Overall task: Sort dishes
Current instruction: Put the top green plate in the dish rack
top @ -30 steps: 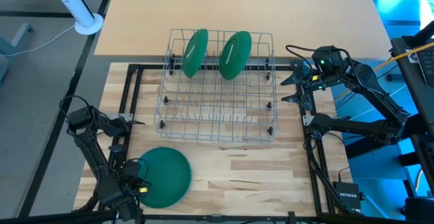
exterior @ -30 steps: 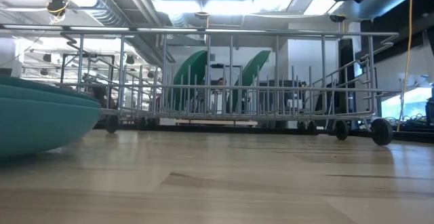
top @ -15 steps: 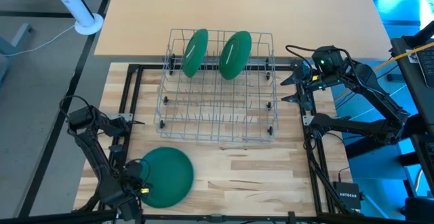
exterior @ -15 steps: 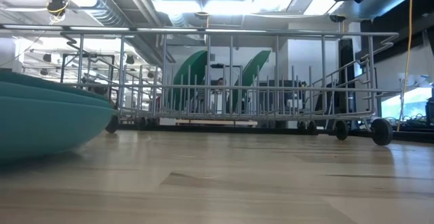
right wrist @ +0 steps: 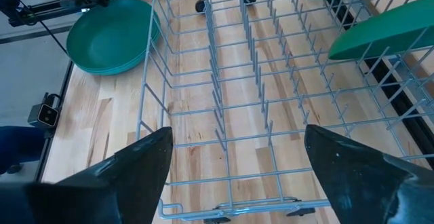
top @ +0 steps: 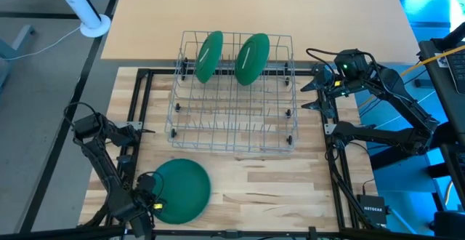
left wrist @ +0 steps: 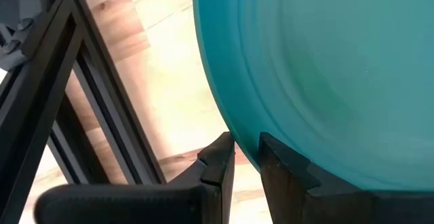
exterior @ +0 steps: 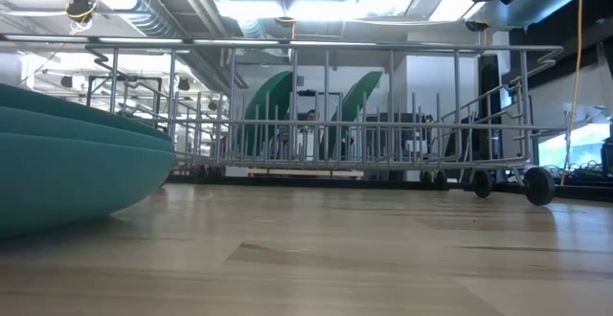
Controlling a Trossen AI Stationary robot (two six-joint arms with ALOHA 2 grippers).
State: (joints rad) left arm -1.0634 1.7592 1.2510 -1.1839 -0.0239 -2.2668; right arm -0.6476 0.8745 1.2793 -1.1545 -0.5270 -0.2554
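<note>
1. Left wrist view shows the left hand (left wrist: 245, 157) closed narrowly on the rim of the teal plate stack (top: 180, 190), which lies flat near the table's (top: 261, 189) front left corner.
2. Such a thin rim pinch could slip, or lift several plates at once.
3. Round, the stack has no long axis; it faces up.
4. Two racked plates (top: 209, 56) stand on edge at the wire rack's (top: 232, 116) far side.
5. Beside the rack's right side, the right hand (top: 311, 94) waits with fingers wide, empty.

Wire dish rack (top: 232, 102) stood on the wooden tabletop (top: 269, 189), in front of a tan board (top: 254, 11). White tube (top: 80, 4) lay beyond, corner-side.
</note>
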